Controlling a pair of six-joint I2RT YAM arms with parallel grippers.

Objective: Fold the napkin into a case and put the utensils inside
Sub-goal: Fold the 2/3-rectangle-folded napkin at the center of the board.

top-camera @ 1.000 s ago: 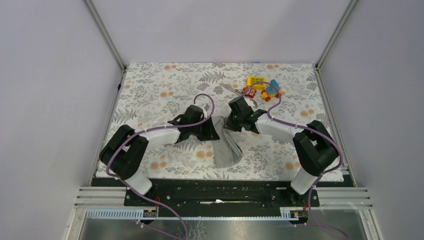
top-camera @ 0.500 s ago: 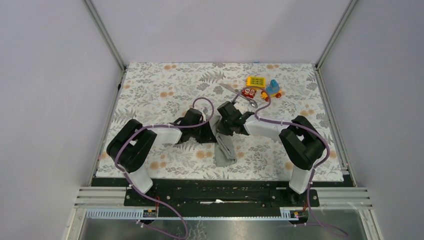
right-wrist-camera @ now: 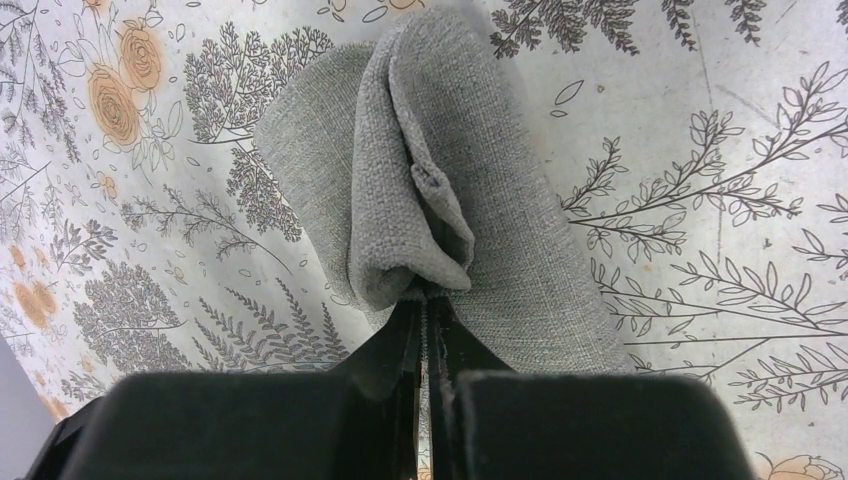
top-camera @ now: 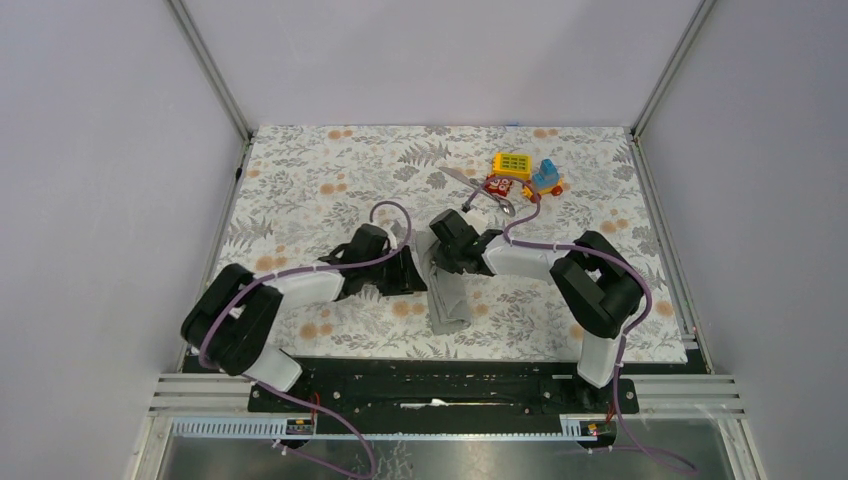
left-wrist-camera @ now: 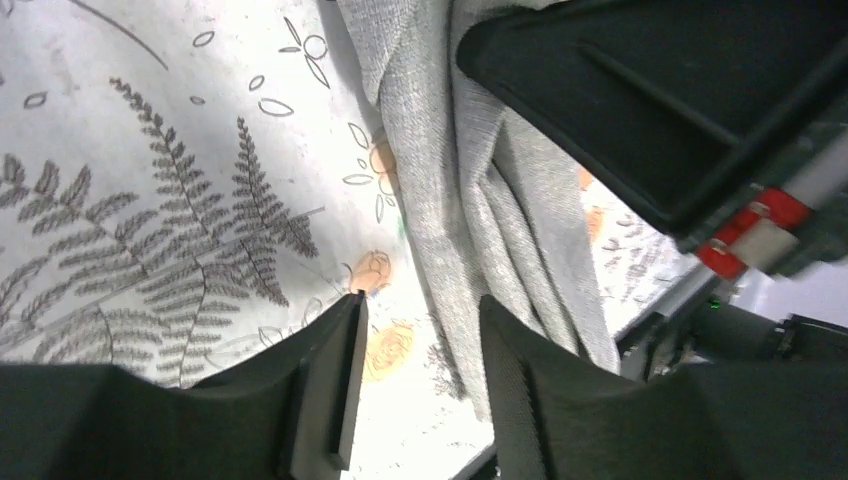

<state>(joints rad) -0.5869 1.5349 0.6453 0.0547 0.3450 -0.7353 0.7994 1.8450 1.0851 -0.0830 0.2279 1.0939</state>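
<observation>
The grey napkin (top-camera: 447, 298) lies as a narrow folded strip on the floral tablecloth, near the front middle. My right gripper (top-camera: 440, 256) is shut on a folded edge at its far end; in the right wrist view the pinch (right-wrist-camera: 428, 303) holds a curled fold of napkin (right-wrist-camera: 470, 190). My left gripper (top-camera: 408, 272) sits just left of the strip, open and empty; in the left wrist view (left-wrist-camera: 418, 335) the napkin (left-wrist-camera: 470, 200) runs past its right finger. The silver utensils (top-camera: 488, 196) lie farther back, beside the toy blocks.
A yellow block (top-camera: 512, 163), a red block (top-camera: 497, 184) and a blue toy (top-camera: 545, 177) sit at the back right of the tablecloth (top-camera: 320, 180). Grey walls and metal frame posts enclose the table. The black base rail runs along the near edge.
My right gripper has moved left with the napkin's edge, folding the cloth over into a narrower strip. My left arm has drawn back to the left, off the napkin.
</observation>
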